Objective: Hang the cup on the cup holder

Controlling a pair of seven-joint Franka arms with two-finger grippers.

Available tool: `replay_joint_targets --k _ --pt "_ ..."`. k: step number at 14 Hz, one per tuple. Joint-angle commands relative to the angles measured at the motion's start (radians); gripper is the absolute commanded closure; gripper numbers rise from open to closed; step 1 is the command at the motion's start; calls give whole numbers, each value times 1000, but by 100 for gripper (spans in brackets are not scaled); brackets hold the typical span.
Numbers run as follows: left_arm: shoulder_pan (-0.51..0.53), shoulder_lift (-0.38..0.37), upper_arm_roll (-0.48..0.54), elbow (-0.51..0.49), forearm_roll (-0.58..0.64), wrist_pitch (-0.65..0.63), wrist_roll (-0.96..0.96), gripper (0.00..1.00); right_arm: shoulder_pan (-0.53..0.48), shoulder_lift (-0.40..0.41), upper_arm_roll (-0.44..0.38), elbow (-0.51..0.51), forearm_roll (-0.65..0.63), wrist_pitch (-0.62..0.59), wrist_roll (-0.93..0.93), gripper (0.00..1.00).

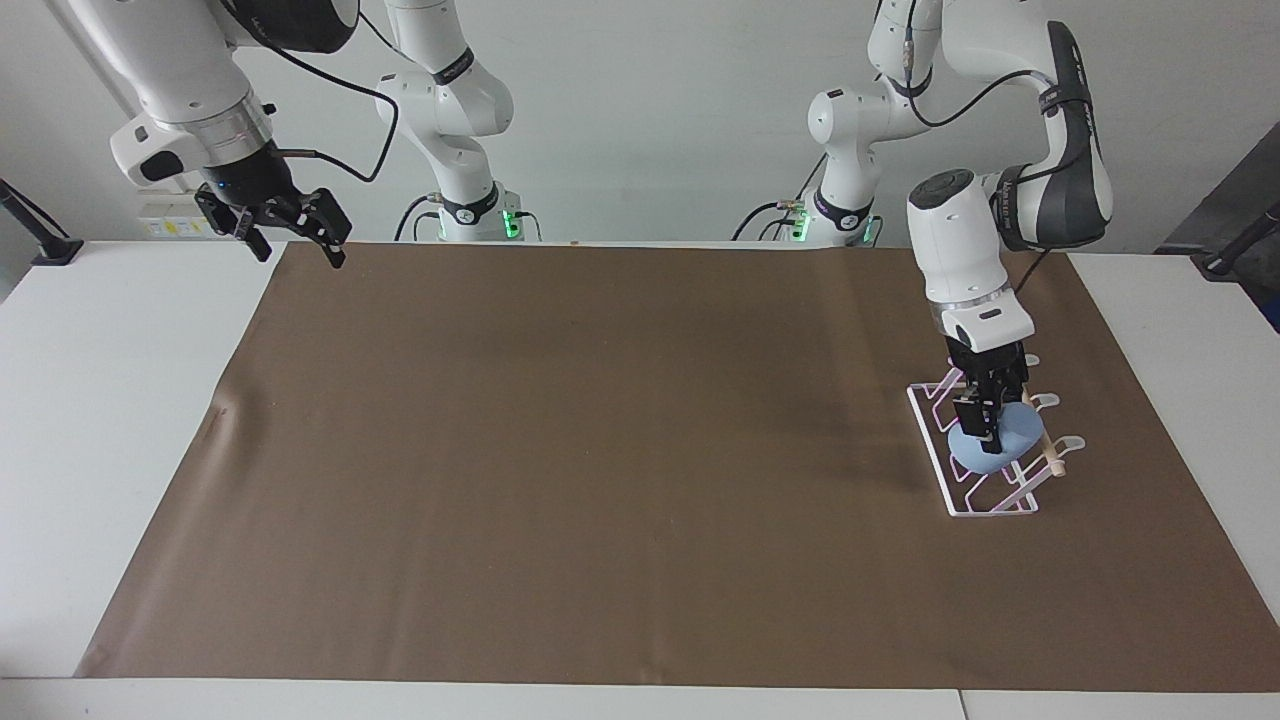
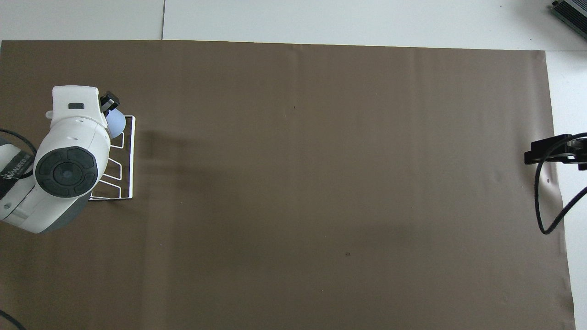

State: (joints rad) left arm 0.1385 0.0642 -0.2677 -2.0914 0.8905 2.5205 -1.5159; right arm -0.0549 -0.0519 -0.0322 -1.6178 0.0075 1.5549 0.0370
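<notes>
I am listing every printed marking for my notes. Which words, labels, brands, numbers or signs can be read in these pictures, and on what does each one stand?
White lettering on the dark band of the left arm: blurred, cannot be read.
Yellow sticker on the white wall box near the right arm: too small to read.
Light-blue tapered cup, white wire cup holder, brown table mat: no text.
</notes>
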Motion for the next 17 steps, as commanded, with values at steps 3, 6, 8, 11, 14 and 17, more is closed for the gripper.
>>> replay_joint_targets --k 3,6,8,11,14,17 --pt "6 -26 1 -27 21 21 6 22 38 -13 -51 -7 -9 -9 20 0" --pt "7 -26 1 -26 21 21 6 22 38 -11 -48 -7 -12 -7 15 0" --pt "7 -26 1 -24 21 21 8 21 38 -16 -48 -20 -17 -6 20 0" --pt "7 -26 1 -24 21 20 10 8 40 -32 -46 -48 -18 -2 23 0" --pt "7 -26 1 -24 21 20 10 8 46 -31 -46 -43 -26 -2 21 0" --pt "3 -26 1 -15 19 12 13 1 47 -31 -45 -36 -21 -1 21 0"
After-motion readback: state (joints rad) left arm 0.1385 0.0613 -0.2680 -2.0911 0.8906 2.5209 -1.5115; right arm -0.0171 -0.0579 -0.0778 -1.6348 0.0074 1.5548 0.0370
